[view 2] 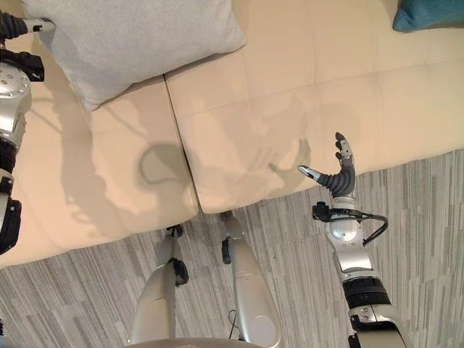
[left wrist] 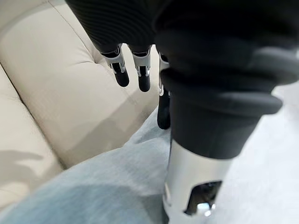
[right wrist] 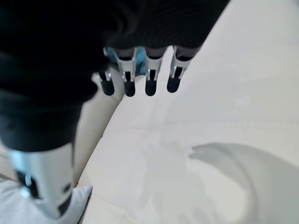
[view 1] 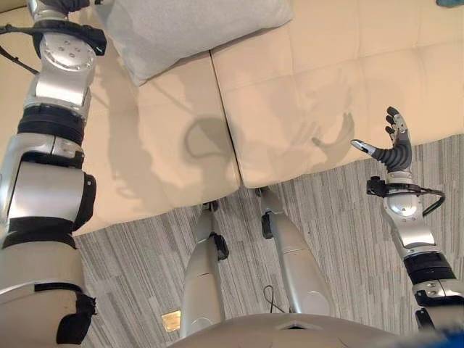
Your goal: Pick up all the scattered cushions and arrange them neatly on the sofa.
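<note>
A cream sofa [view 1: 304, 87] with two seat cushions spans the upper part of the head views, its front edge meeting a grey striped carpet [view 2: 428, 239]. A light grey cushion [view 2: 138, 40] lies across the seam between the sofa's two seats, tilted, one corner pointing toward the sofa's front edge. A teal cushion [view 2: 428, 13] lies on the sofa at the far right, cut off by the edge of the right eye view.

The left hand [left wrist: 140, 77] is raised beside the left edge of the grey cushion — in the left wrist view its fingers [left wrist: 120, 74] extend straight, slightly apart, above the cream leather of the sofa and toward the sofa's backrest, clasping nothing; the thumb lies apart, over the cushion. Whether the fingertips touch the leather cannot be told.

The right hand [view 2: 339, 174] is held upright over the front edge of the right seat, near the carpet, well apart from both cushions. Its fingers stand straight and together, the thumb spread to the side — the hand is empty. In the right wrist view the fingers [right wrist: 149, 84] point across the bare cream seat, with a patch of teal visible past them.
</note>
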